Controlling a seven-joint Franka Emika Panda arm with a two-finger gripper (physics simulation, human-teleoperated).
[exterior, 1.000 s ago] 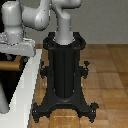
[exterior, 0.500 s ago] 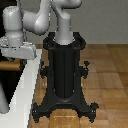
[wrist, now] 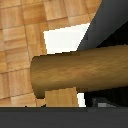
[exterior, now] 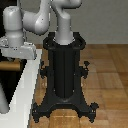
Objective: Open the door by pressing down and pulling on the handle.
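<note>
A: Handle [wrist: 80,70] filling the wrist view, just below the camera; brass-tan bar, long axis level, rounded free end toward the wood floor [wrist: 20,30], other end running to the dark door [wrist: 112,25].

B: Probably rigid, smooth, maybe slippery; best pressed near the free end for leverage.

A: Gripper [exterior: 15,59]?

B: At the exterior view's left, beside the pedestal [exterior: 64,75]. Fingers unseen; clenched or released, cannot tell.

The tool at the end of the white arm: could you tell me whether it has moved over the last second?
Yes. In the exterior view the tool has sunk slightly, judged against the black ribbed robot pedestal, towards the brass-tan cylindrical handle.
</note>
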